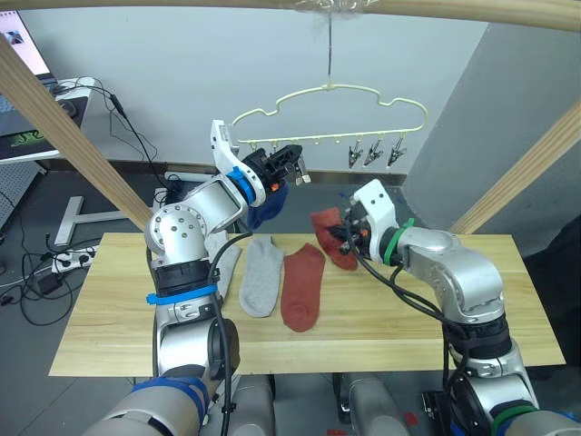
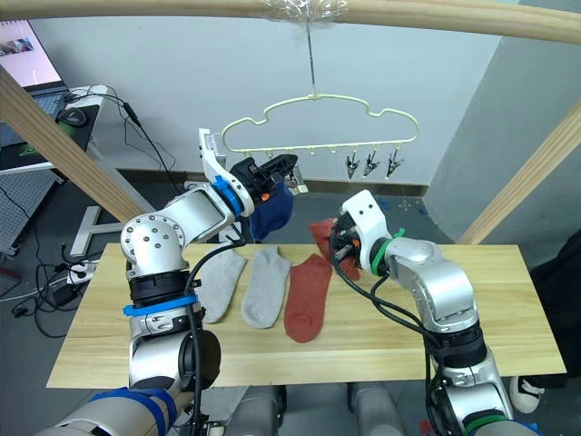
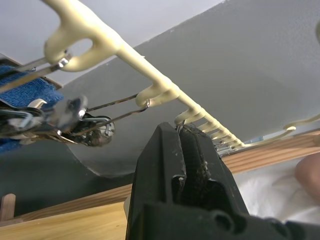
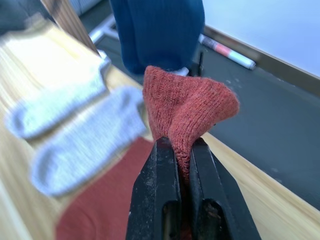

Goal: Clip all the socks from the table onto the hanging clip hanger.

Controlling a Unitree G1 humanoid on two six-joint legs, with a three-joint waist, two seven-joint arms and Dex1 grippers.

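Table: light wood planks, spanning the scene beneath both my arms. On it, side by side, lie two light grey socks, one in plain sight, the other partly behind my left arm, and a flat rust red sock just beside them.

Clip hanger: pale yellow wire, hung by its metal hook from a wooden beam above the table's far edge; three metal clips dangle near its right end.

Blue sock: hangs below the hanger's left part, just under my left pincer.

Second rust red sock: lifted off the table at its far edge, bunched.

Left pincer: raised to the hanger's clip row, fingers pressed close together around a clip wire.

Right pincer: narrow, pinching the bunched rust red sock between both fingers.
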